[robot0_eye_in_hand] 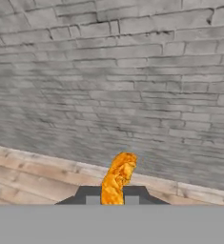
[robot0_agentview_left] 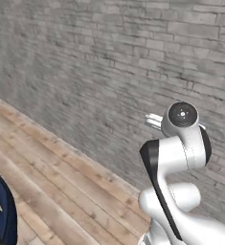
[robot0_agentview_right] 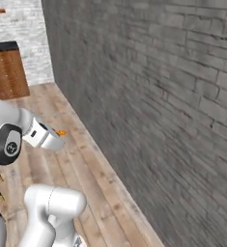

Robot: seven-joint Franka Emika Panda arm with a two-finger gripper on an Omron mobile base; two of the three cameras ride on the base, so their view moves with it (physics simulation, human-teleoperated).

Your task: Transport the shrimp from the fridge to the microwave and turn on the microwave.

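Shrimp: orange, curved shrimp [robot0_eye_in_hand: 117, 178] sticks up from between the two dark finger tips at 6 o'clock in the hand view, its tip leaning toward 1 o'clock; in the right base view it is a small orange speck [robot0_agentview_right: 61, 132] at the far end of the hand.
Gripper: gripper [robot0_eye_in_hand: 109, 199] is clamped on the shrimp, one finger on each side of it; in the right base view the hand [robot0_agentview_right: 48, 139] points toward 3 o'clock, out over the floorboards, toward the wall.
Arm: white arm [robot0_agentview_left: 178, 158] with dark joints rises from 5 o'clock in the left base view, a round dark joint cap at its top; in the right base view it stands at 8 o'clock.
Brick wall: grey brick wall [robot0_eye_in_hand: 132, 81] stands straight ahead of the hand and takes up the upper part of the hand view; it runs on the right side of the right base view [robot0_agentview_right: 163, 96].
Floor: pale wooden floor [robot0_agentview_left: 47, 177] meets the foot of the wall.
Wooden cabinet: brown cabinet with a dark top [robot0_agentview_right: 7, 72], at 10 o'clock in the right base view, well apart from the arm.
Dark blue object: rounded dark blue shape [robot0_agentview_left: 0, 210] at 8 o'clock in the left base view; I cannot tell what it is.
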